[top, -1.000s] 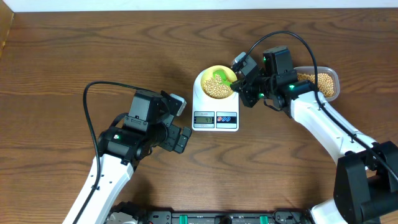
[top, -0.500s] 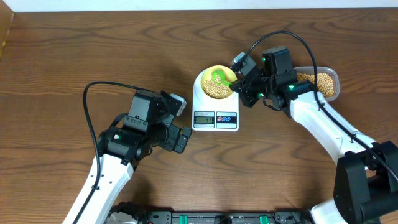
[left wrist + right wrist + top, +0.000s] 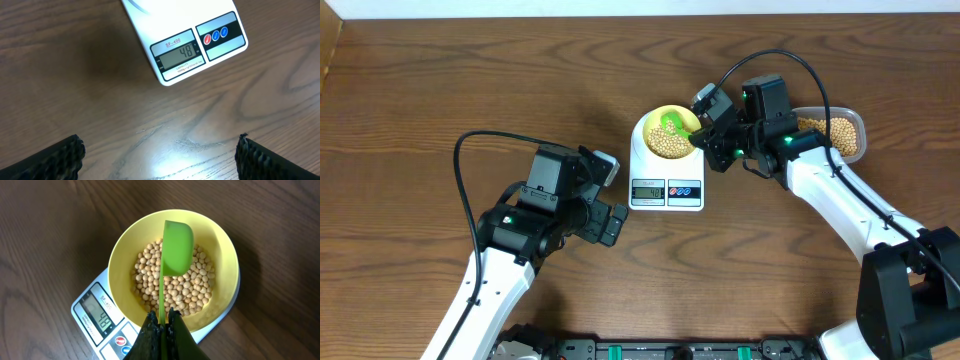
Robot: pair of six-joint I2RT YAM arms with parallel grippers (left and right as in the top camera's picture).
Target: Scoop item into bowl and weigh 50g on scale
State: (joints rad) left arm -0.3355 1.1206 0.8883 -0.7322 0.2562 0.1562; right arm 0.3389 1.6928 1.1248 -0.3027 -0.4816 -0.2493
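Sitting on one scale [image 3: 666, 190], one bowl [image 3: 122, 255], many beans [image 3: 192, 294]; one scoop [image 3: 178, 247] held over the bowl

White rounded-rectangular scale [image 3: 666, 191] lying flat near the middle of the table [image 3: 470, 80], its front panel facing the robot. Its grey display [image 3: 180, 52] reads 48, with small red and blue buttons [image 3: 216, 35] beside it. A small round pale yellow bowl [image 3: 120, 255] stands upright on the scale's platform, covering most of it. Pea-sized tan-yellow beans [image 3: 150, 272] lie in a shallow layer across the bowl's floor.
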